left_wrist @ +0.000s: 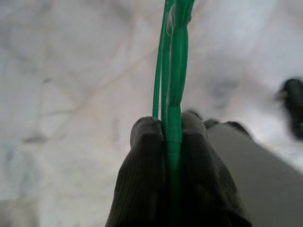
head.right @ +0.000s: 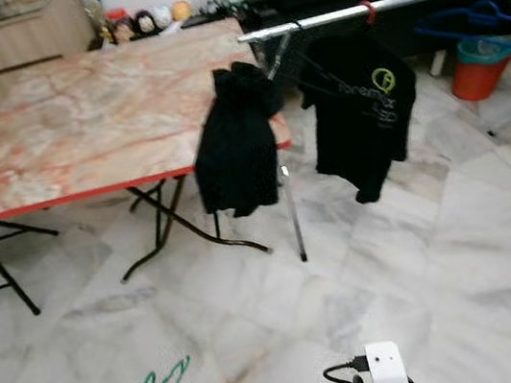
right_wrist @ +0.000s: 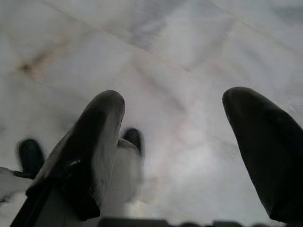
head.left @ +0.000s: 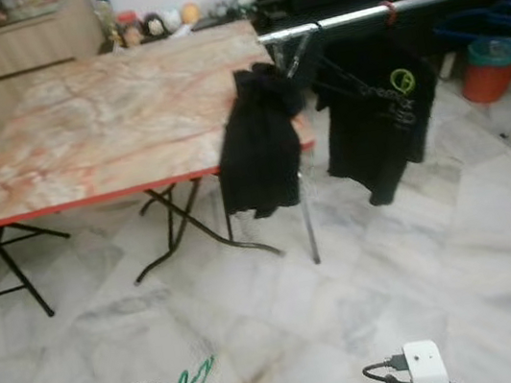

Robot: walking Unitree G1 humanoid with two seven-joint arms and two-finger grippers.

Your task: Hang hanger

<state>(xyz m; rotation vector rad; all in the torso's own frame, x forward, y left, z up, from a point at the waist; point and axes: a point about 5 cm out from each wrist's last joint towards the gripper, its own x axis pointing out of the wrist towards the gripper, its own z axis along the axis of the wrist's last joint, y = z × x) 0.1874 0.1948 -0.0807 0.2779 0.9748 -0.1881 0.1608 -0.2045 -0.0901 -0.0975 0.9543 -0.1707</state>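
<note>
The left gripper [left_wrist: 170,130] is clamped on a green hanger [left_wrist: 173,56], which sticks out past its fingertips above the floor [head.left: 422,262]. The right gripper [right_wrist: 173,137] hangs spread and empty. The rail [head.left: 382,9] stands well ahead of both grippers, with two black garments, apparently shirts, already hung on it. Pick-up looks done; approach and hooking remain.

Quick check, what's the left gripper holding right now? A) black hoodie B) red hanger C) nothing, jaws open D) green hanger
D: in the left wrist view the left gripper has its jaws closed on the green hanger, which also pokes up beside that wrist in the head views.
</note>
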